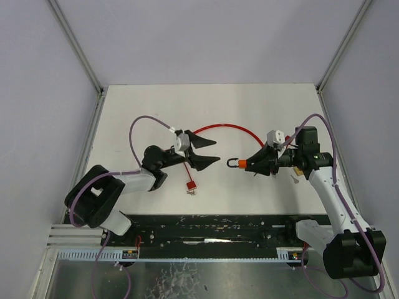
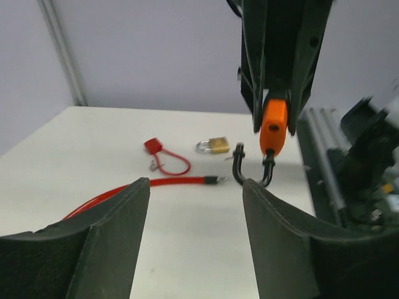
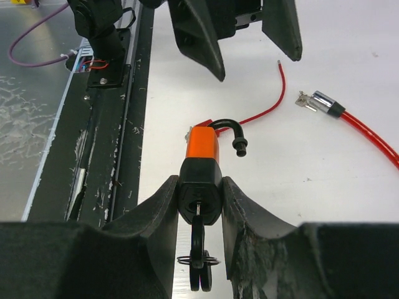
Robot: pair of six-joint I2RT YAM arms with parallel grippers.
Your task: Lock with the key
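Small brass padlock (image 2: 215,145) on white table (image 1: 249,106), near red tag (image 2: 153,146) with thin loop.

The right gripper (image 3: 199,187) hides both flanks of the padlock (image 3: 202,146) between its fingers, whose bases run off the bottom edge. The key (image 3: 198,243) has its blade buried in the lock. Ahead of that gripper, the left gripper (image 3: 257,65) is cut by the top edge, and the red cable (image 3: 365,129) leaves at the right. In the left wrist view the cable vanishes behind the left gripper's own finger (image 2: 106,243), and the shapes (image 2: 374,156) to its right are blurred. From above, the item (image 1: 294,179) just beside the right gripper is a small silver key.
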